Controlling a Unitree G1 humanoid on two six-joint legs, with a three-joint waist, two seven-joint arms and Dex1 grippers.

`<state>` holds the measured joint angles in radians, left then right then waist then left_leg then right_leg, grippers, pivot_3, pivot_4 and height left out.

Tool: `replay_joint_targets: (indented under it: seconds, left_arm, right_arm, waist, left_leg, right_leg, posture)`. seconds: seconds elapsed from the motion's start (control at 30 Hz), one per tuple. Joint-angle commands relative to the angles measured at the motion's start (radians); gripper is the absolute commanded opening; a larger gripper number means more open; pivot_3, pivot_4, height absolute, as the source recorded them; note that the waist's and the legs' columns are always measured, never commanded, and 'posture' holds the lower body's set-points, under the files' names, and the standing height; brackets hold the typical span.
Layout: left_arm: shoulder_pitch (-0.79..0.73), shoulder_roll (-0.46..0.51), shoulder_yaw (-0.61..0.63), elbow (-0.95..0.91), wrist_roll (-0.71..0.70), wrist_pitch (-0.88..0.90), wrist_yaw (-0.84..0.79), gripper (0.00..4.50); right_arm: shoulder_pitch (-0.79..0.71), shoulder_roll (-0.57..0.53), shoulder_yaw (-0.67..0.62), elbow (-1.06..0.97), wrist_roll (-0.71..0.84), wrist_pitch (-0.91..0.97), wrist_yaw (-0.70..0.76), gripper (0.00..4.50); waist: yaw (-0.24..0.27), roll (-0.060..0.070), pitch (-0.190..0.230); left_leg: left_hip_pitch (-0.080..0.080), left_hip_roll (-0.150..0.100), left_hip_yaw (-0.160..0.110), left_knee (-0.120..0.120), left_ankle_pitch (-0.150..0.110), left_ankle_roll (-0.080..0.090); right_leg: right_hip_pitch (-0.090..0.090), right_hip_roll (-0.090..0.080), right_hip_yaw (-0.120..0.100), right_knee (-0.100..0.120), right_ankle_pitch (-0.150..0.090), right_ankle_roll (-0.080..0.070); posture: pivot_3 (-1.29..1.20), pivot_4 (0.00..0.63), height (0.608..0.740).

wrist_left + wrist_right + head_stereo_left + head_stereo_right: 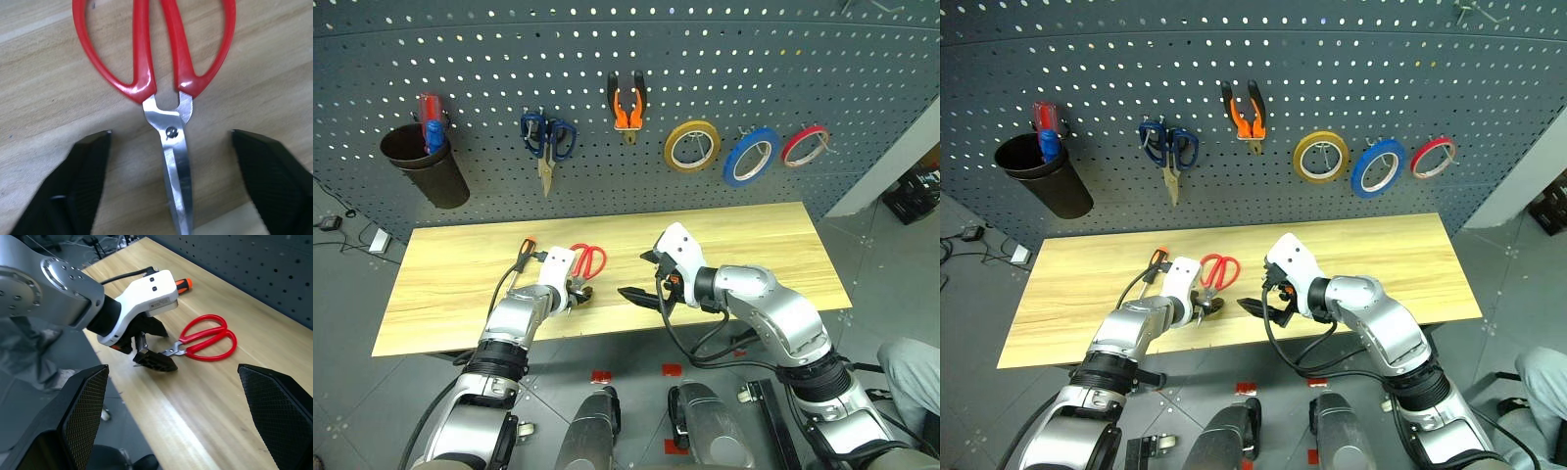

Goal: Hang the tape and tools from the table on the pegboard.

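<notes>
Red-handled scissors (pixel 166 93) are seen lying flat on the light wood table (pixel 754 245), handles toward the pegboard (pixel 705 59) and steel blades toward the table's near edge. The left gripper (pixel 171 181) is lowered over them, its two black fingers (pixel 78 186) spread to either side of the blades without touching them; nothing is held between them. In the right wrist view the same gripper's fingertips are seen at or just above the tabletop, right at the blade end of the scissors. A screwdriver (pixel 522 257) with a black-and-orange handle is found on the table just beside the left gripper, on its left side. The right gripper (pixel 641 279) is held above the table's near edge, to the right of the scissors and well apart from them, with its fingers (pixel 83 406) spread wide and empty. On the pegboard are hung blue-handled scissors (pixel 548 142), orange-handled pliers (pixel 626 106), a yellow tape roll (pixel 692 146), the blue tape (pixel 751 157) and a red tape roll (pixel 805 145). A dark cup (pixel 423 164) holding red and blue handled items is mounted at the board's left.
</notes>
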<state>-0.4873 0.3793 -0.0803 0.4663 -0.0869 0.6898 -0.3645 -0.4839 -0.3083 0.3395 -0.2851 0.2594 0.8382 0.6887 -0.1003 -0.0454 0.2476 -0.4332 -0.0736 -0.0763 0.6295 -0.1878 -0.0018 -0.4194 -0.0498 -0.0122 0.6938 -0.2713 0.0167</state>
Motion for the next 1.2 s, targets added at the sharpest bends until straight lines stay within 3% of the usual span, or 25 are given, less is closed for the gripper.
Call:
replay_joint_targets:
  seconds: [0.03,0.23,0.3,0.6,0.8,1.0,1.2]
  left_arm:
    - [0.009,0.002,-0.006,0.017,0.019,-0.01,-0.012,2.68]
    - [0.019,-0.013,0.009,0.03,0.023,-0.025,-0.004,0.71]
    - [0.027,-0.013,0.014,0.023,0.021,-0.034,-0.005,0.35]
    - [0.099,0.028,0.073,-0.104,0.013,-0.089,0.013,0.35]
    - [0.278,0.054,0.121,-0.395,0.027,-0.142,0.057,0.35]
    - [0.524,0.033,0.162,-0.757,0.081,-0.381,0.132,0.35]
    - [0.581,0.005,0.208,-0.87,0.188,-0.475,0.262,0.35]
  right_arm:
    - [-0.013,-0.027,0.011,-0.011,0.008,-0.044,0.043,4.5]
    - [-0.026,-0.051,0.035,0.017,-0.019,-0.101,0.056,4.5]
    - [-0.028,-0.054,0.045,0.02,-0.025,-0.114,0.057,4.5]
    - [-0.027,-0.089,0.069,-0.02,-0.045,-0.155,0.089,4.5]
    - [-0.022,-0.129,0.072,-0.074,-0.063,-0.193,0.098,4.5]
    - [-0.005,-0.132,0.049,-0.155,-0.08,-0.239,0.068,4.5]
    - [-0.01,-0.047,-0.003,-0.118,-0.112,-0.359,-0.039,4.5]
  waist:
    - [0.0,0.0,-0.008]
    - [-0.006,0.001,-0.026]
    - [-0.009,0.001,-0.029]
    - [-0.015,0.001,-0.046]
    - [-0.025,0.003,-0.051]
    - [-0.038,0.004,-0.054]
    - [-0.038,0.006,-0.062]
  left_leg:
    - [0.0,0.0,0.0,0.0,0.0,0.0]
    - [0.0,0.0,-0.001,0.0,0.0,0.0]
    - [0.0,0.0,-0.001,0.0,0.0,0.0]
    - [0.0,0.0,-0.001,0.001,0.0,0.0]
    - [0.001,0.0,-0.001,0.001,0.0,0.0]
    - [0.001,0.0,-0.001,0.001,0.0,0.001]
    - [0.003,0.0,-0.001,0.001,0.0,0.001]
  right_leg:
    - [0.0,0.0,0.0,0.0,0.0,0.0]
    - [0.0,0.0,0.0,0.001,0.0,0.0]
    - [0.0,0.0,0.0,0.001,0.0,0.0]
    - [0.0,0.0,0.0,0.001,0.0,0.0]
    - [0.0,0.0,0.001,0.001,0.0,0.0]
    - [0.001,0.0,0.001,0.001,0.0,0.0]
    - [0.004,0.0,0.0,0.001,0.0,0.0]
  posture:
    - [-0.22,0.161,0.74]
    - [-0.22,0.148,0.74]
    - [-0.22,0.146,0.74]
    - [-0.24,0.132,0.74]
    - [-0.25,0.129,0.74]
    - [-0.25,0.128,0.74]
    - [-0.24,0.123,0.74]
